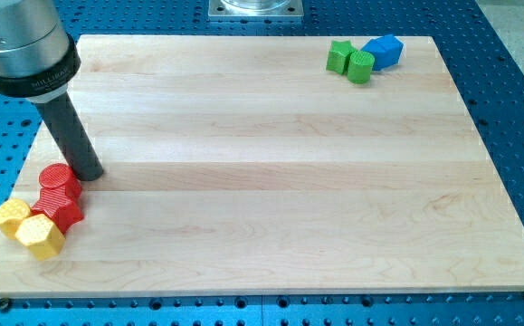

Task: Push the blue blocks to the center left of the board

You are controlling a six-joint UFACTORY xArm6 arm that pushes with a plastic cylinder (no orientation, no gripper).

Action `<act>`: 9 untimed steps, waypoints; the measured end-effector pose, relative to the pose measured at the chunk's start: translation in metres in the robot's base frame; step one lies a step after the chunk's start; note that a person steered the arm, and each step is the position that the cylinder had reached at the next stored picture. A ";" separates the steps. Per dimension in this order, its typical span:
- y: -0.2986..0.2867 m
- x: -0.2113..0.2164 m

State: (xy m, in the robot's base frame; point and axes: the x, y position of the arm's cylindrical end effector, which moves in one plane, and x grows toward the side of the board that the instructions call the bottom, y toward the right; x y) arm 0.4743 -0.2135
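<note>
Tool first, at the view's left: my tip (88, 172) is a bare rod with nothing to spread or pinch, touching the red cylinder (59, 181) beside a red block (62, 213) and two yellow blocks (26, 226). Far right on the table (262, 181), the blue block (385, 51) touches the green cylinder (360, 66) and green star (338, 55); it looks light, stiff and slippery, best pushed from its right face. No containers show.

Arm housing (22, 41) cropped at top-left (upper part unseen).
</note>
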 end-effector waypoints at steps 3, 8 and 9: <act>-0.010 -0.028; 0.221 -0.056; 0.221 -0.056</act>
State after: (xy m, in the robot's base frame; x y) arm 0.4179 0.0076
